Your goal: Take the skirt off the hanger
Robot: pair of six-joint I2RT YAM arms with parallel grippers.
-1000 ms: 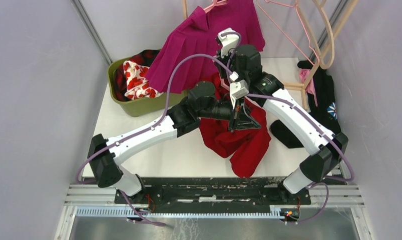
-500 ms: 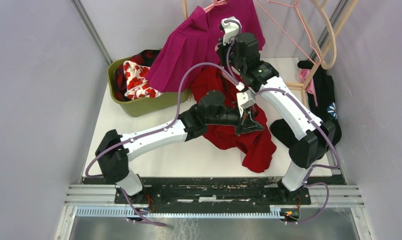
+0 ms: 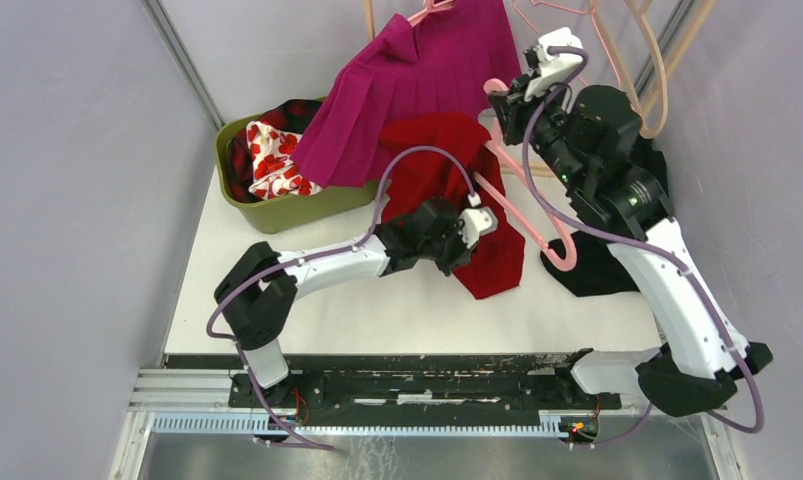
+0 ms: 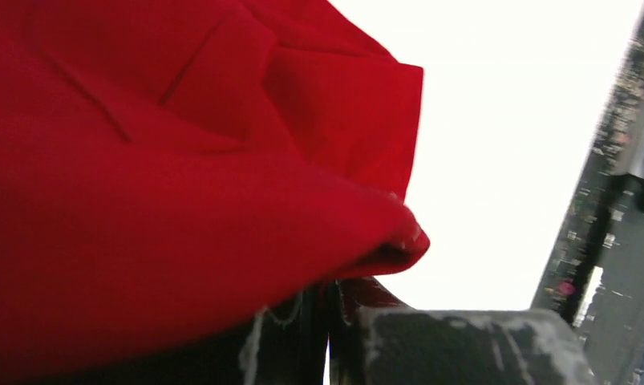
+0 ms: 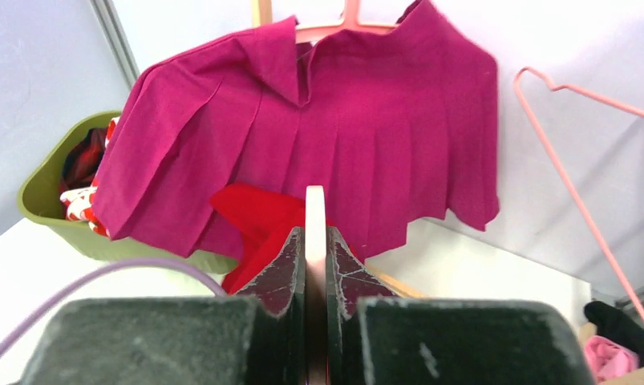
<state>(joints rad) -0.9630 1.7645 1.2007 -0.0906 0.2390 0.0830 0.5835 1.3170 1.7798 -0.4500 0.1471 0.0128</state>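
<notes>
The red skirt (image 3: 442, 175) is stretched up off the white table (image 3: 306, 332), its top raised near the rack. My left gripper (image 3: 465, 258) is shut on its lower part, and red cloth (image 4: 182, 176) fills the left wrist view above the closed jaws (image 4: 330, 317). The pink hanger (image 3: 525, 222) runs down the skirt's right edge, its hook end up. My right gripper (image 3: 500, 97) is raised at the back and shut on the hanger's upper end, a pale strip (image 5: 315, 210) pinched between the pads (image 5: 285, 269). I cannot tell whether skirt and hanger still touch.
A magenta pleated skirt (image 3: 407, 85) hangs on another pink hanger at the back rack (image 5: 326, 128). An empty pink hanger (image 5: 579, 180) hangs to its right. A green basket (image 3: 277, 212) of clothes stands back left. Black garments (image 3: 602, 270) lie at the right.
My right arm has swung up and to the right, carrying the hanger away. The red skirt has shifted a little to the left. My left gripper kept hold of it and moved down.
</notes>
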